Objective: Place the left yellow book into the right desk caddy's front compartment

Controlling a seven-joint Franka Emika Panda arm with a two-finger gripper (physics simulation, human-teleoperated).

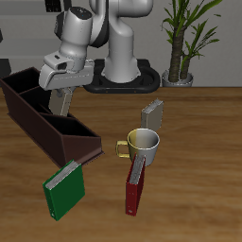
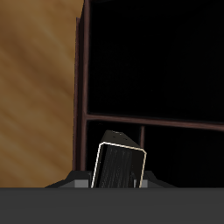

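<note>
While gripped, left yellow book [image 2: 119,163] in end effector [image 1: 62,102], above right desk caddy [image 1: 38,125]

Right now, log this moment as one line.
phase: placing | fingers: shut on left yellow book | position: above right desk caddy | released: no

Setting: simulated office or study-type desk scene. Evidence: wood-grain table [image 1: 203,142]; maroon desk caddy [image 1: 43,118] with partitioned sections; 3 books standing about, green [image 1: 64,189], red [image 1: 135,189], grey [image 1: 153,115]; white mug [image 1: 143,146]; potted plant [image 1: 182,38] behind table; robot base [image 1: 123,57] mounted at back.
</note>
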